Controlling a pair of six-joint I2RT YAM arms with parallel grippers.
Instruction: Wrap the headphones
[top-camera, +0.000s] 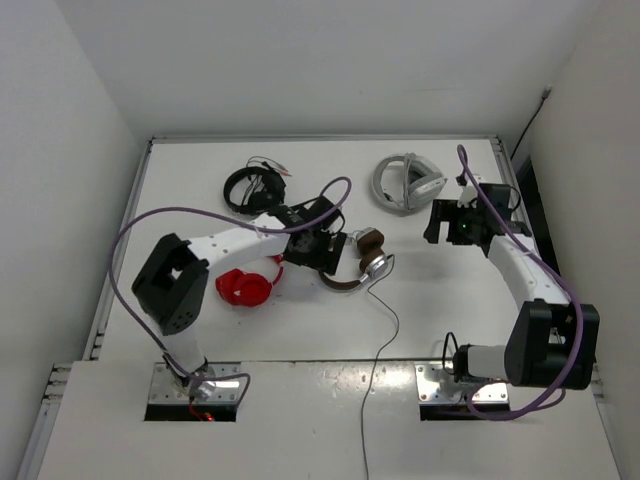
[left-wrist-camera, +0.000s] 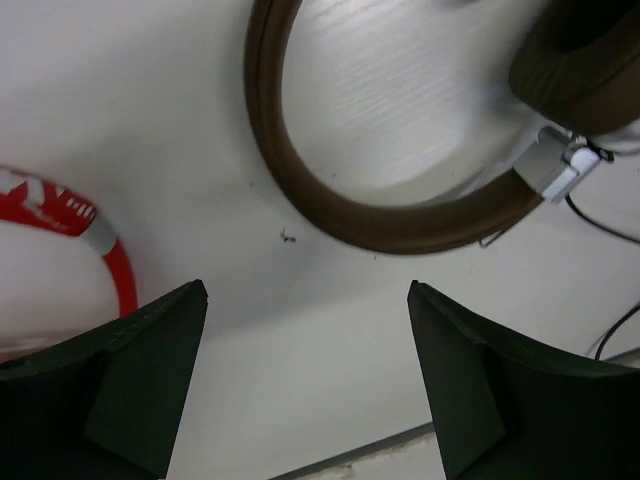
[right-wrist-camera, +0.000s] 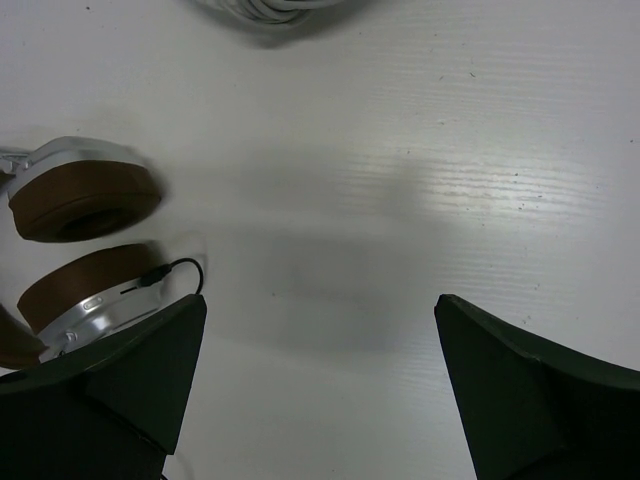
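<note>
My left jaws and right jaws both stood wide open, gripping nothing. The headphones (top-camera: 366, 262) lay on the worktop (top-camera: 300, 330), at 12 o'clock in my left wrist view, 9 o'clock in the right.

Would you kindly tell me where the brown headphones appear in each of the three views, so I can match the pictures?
Top external: the headphones lie around the picture's centre.
Left wrist: the headband arcs across the top centre, with one ear pad at upper right.
Right wrist: both ear cups sit at the left edge.
Shared landmark: the thin black cable by the silver ear cup.
</note>
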